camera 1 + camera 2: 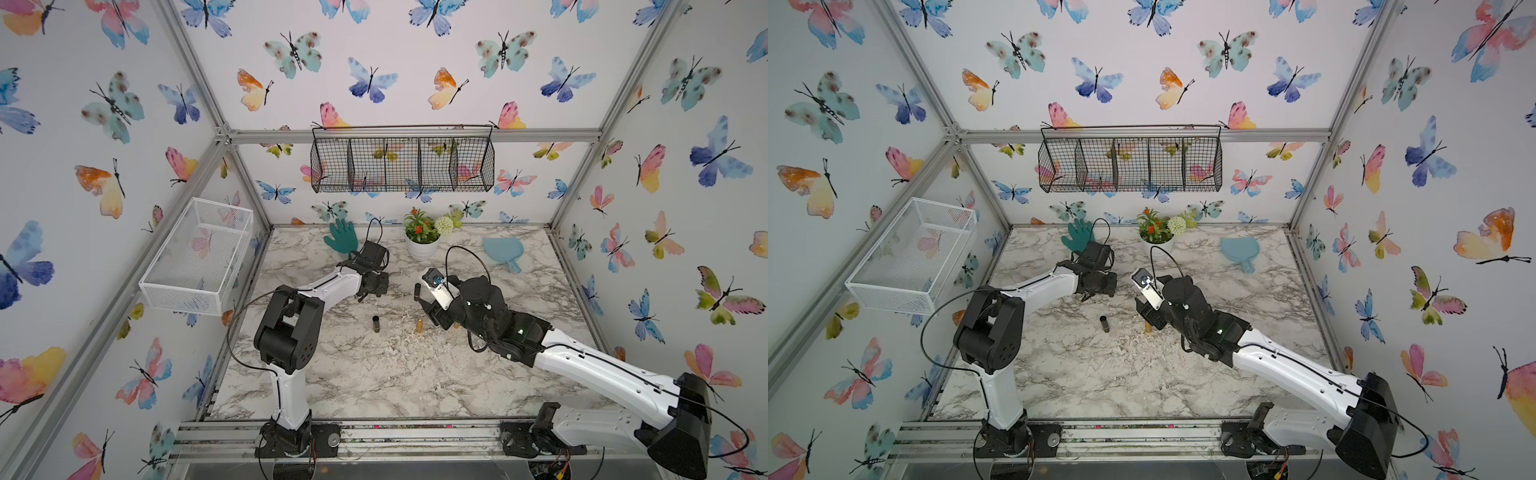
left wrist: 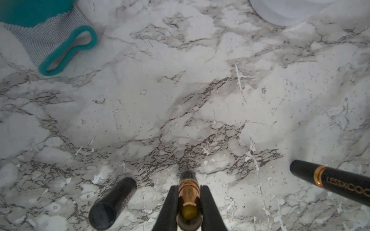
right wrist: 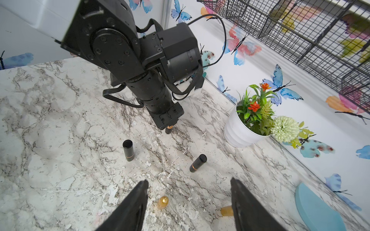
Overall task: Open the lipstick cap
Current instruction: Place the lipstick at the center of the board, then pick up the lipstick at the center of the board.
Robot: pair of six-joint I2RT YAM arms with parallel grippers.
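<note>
nearest, the rail (image 1: 395, 434) with both arm bases, then bare marbled surface (image 1: 374, 382). mid-surface on the left, an upright black tube (image 1: 376, 323), perhaps a pulled cap, cannot tell. right of it, a gold piece (image 3: 163, 202) and another gold piece (image 3: 227, 211), close by the right tool (image 3: 189, 181): fingers wide apart, nothing between them, aimed across at the left arm, probably ready for the pulling half. a second lipstick (image 3: 198, 163) standing upright between the two arms. farther left, the left tool (image 2: 189, 188) clamped on the lipstick (image 2: 189, 193), black base pointing down at the surface, gold sleeve and olive tip bare on top: cap apparently off already. gripped by the body, likely for steadiness against a pull. clear gap to the right tool, no contact. at the far edge, teal glove (image 1: 341, 237), potted plant (image 1: 422, 237), blue paddle (image 1: 503, 251).
</note>
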